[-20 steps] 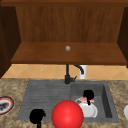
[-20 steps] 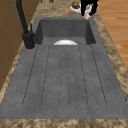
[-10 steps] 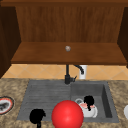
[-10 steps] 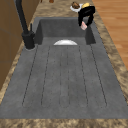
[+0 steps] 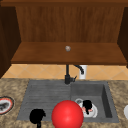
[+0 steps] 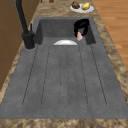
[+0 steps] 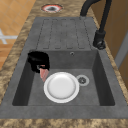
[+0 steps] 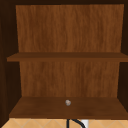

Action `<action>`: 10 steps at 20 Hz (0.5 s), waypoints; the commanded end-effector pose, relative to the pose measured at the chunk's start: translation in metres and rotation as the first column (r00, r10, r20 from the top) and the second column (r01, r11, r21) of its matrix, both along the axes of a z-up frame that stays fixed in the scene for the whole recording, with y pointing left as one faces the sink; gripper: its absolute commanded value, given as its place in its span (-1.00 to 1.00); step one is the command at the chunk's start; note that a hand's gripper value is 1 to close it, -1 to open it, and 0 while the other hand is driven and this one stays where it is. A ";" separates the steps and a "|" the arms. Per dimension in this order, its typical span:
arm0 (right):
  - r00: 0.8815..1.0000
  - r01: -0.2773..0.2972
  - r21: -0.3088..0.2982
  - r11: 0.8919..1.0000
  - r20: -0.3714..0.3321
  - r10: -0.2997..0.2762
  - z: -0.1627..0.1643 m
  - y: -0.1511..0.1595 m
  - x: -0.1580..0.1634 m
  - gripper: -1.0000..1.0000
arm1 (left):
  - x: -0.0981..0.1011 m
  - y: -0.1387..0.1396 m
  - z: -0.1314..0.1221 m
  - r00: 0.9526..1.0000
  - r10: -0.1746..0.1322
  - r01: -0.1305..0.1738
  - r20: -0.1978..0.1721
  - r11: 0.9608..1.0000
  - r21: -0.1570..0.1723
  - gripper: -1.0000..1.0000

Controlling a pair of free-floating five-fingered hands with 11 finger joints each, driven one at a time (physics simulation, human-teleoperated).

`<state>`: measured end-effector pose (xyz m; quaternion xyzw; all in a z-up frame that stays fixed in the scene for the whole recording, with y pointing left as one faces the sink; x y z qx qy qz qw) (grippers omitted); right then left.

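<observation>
My right hand (image 5: 87, 104) hangs inside the sink basin (image 5: 106, 100), fingers curled round a small pink object (image 5: 90, 110). It hovers at the near rim of a white plate (image 5: 93, 114) lying on the basin floor. Seen from the right side, the right hand (image 7: 38, 60) is at the basin's left wall, with the pink object (image 7: 44, 74) dangling beside the white plate (image 7: 61, 87). From the left side, the same hand (image 6: 81, 25) and pink object (image 6: 79, 36) sit to the right of the plate (image 6: 65, 43). My left hand (image 5: 37, 116) floats over the drainboard's front edge.
A red sphere (image 5: 67, 115) sits low in the front view. The black faucet (image 5: 67, 74) stands behind the sink, with a white strip on the wall beside it. A patterned plate (image 5: 5, 105) lies on the left counter, a plate of food (image 6: 81, 7) on the right. A small grey ball (image 8: 67, 102) rests on the shelf.
My right hand has come down with the pink object from above the sink's edge into the basin, close to the white plate. The left hand has not moved.
</observation>
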<state>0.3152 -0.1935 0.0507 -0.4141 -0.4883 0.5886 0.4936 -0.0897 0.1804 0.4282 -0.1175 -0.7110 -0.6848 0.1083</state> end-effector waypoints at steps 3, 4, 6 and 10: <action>1.000 -0.001 0.018 1.000 0.024 0.000 -0.048 -0.008 0.023 1.00 | 0.000 0.000 0.000 1.000 0.000 0.000 0.000 1.000 0.000 0.00; 1.000 -0.001 0.017 1.000 0.023 0.000 -0.056 -0.008 0.029 1.00 | 0.000 0.000 0.000 1.000 0.000 0.000 0.000 1.000 0.000 0.00; 1.000 -0.001 0.019 1.000 0.014 0.000 -0.073 -0.013 0.043 1.00 | 0.000 0.000 0.000 1.000 0.000 0.000 0.000 1.000 0.000 0.00; 1.000 -0.001 0.014 1.000 0.012 0.001 -0.107 -0.020 0.069 1.00 | 0.000 0.000 0.000 1.000 0.000 0.000 0.000 1.000 0.000 0.00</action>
